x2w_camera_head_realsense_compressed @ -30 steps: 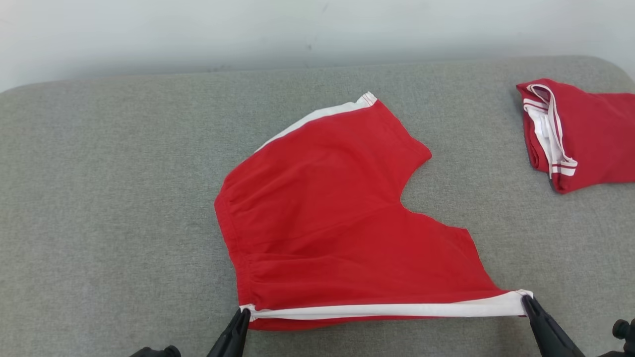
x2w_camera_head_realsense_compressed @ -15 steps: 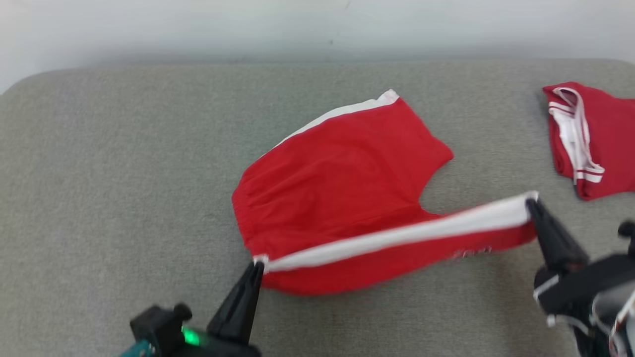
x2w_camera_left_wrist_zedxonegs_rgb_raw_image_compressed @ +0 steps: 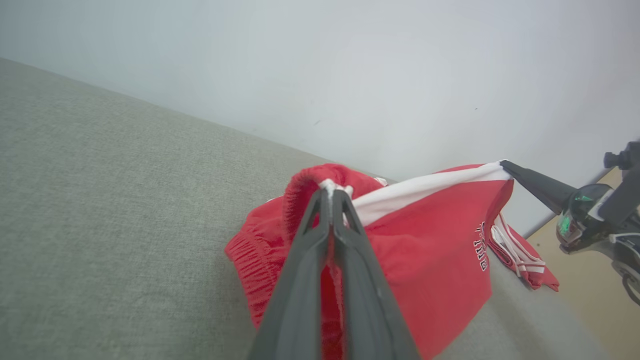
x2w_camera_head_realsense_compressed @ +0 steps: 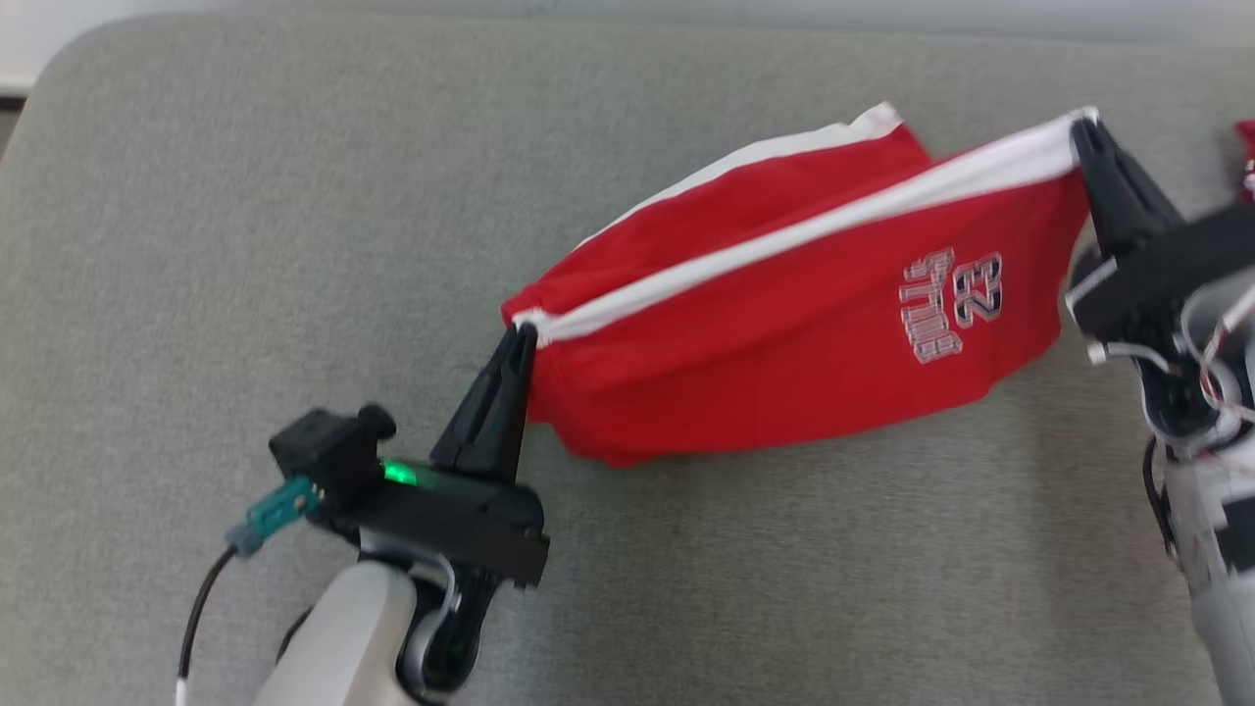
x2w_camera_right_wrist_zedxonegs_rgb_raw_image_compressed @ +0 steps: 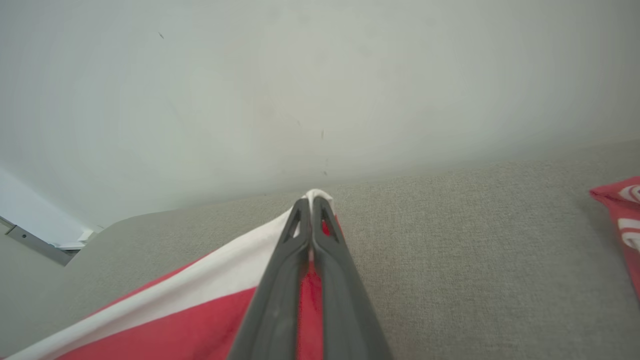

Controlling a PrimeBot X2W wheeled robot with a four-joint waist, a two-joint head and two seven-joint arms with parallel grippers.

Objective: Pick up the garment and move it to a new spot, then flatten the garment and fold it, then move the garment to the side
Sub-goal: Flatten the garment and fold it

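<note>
The red shorts (x2w_camera_head_realsense_compressed: 784, 324) are on the grey surface (x2w_camera_head_realsense_compressed: 245, 196). Their far half rests on it, and the near half is lifted and stretched along a white side stripe (x2w_camera_head_realsense_compressed: 784, 235) between the two pincers. The left pincer (x2w_camera_head_realsense_compressed: 522, 333) is clamped together on the waistband end of the stripe, and the right pincer (x2w_camera_head_realsense_compressed: 1083, 127) is clamped on the hem end. A second red garment (x2w_camera_left_wrist_zedxonegs_rgb_raw_image_compressed: 520, 255) lies folded close beyond the right pincer, near the surface's edge. A pale wall (x2w_camera_left_wrist_zedxonegs_rgb_raw_image_compressed: 350, 75) stands behind.
</note>
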